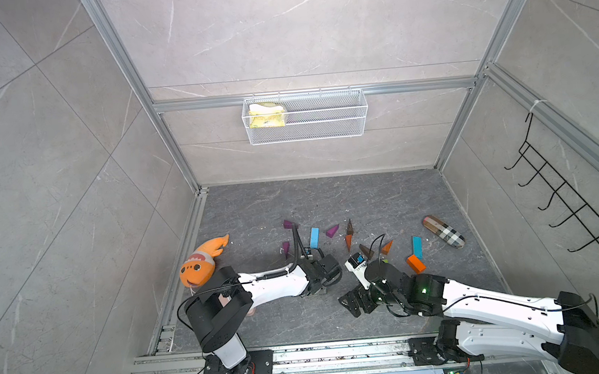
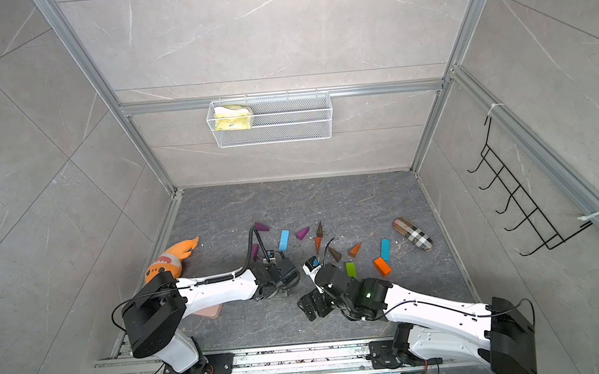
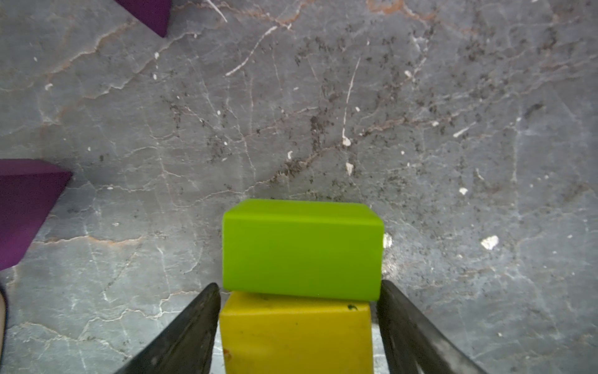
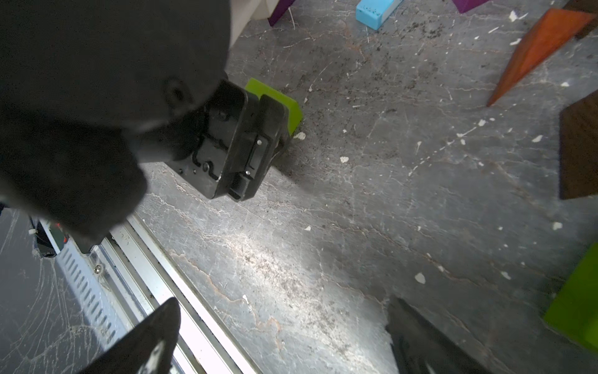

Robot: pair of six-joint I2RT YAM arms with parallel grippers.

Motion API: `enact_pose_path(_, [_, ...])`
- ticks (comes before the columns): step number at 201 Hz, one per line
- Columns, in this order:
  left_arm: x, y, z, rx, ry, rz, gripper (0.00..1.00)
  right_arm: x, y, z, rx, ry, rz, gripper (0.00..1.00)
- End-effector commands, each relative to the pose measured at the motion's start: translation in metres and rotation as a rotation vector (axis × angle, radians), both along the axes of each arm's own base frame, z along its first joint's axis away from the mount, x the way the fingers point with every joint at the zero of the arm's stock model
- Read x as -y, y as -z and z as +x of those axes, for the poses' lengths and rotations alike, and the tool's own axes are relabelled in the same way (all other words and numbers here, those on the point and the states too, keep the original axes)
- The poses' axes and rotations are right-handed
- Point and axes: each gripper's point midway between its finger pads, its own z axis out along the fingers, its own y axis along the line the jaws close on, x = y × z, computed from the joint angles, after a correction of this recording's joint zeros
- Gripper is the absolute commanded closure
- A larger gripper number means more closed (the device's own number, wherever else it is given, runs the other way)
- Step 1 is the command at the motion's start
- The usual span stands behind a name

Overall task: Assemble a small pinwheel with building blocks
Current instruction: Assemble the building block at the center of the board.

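Note:
In the left wrist view a yellow brick [image 3: 296, 333] lies between the fingers of my left gripper [image 3: 299, 285], and a green brick [image 3: 302, 249] butts against it just past the fingertips. One finger sits against the yellow brick and a thin gap shows at the other, so the gripper is open. In a top view the left gripper [image 1: 319, 288] points down at the floor's middle front. My right gripper [image 1: 349, 306] hangs open beside it over bare floor. Scattered behind are blue bars [image 1: 314, 238], purple wedges [image 1: 332, 231], brown and orange wedges [image 1: 348, 241], a second green brick [image 2: 350, 269] and an orange brick [image 1: 416, 263].
An orange plush fish [image 1: 201, 261] lies at the left wall and a plaid pouch [image 1: 443, 235] at the right. A wire basket [image 1: 305, 116] hangs on the back wall, a black hook rack [image 1: 561, 193] on the right wall. A metal rail [image 1: 304, 355] runs along the front edge.

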Motion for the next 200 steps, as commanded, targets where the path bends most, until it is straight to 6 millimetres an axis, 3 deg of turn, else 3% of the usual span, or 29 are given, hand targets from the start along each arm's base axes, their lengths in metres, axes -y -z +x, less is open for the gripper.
enact_pose_path(1, [-0.005,-0.003,-0.003,0.002,-0.025,0.010,0.26,-0.001,0.006,0.000,-0.015,0.002,0.003,0.00])
enact_pose_path(82, [-0.011,-0.005,-0.001,0.006,-0.032,0.055,0.32,-0.003,0.006,0.000,-0.019,-0.004,0.002,0.00])
enact_pose_path(200, [0.000,-0.003,0.003,0.007,-0.005,0.034,0.36,-0.005,0.005,0.001,-0.018,-0.009,0.004,0.00])
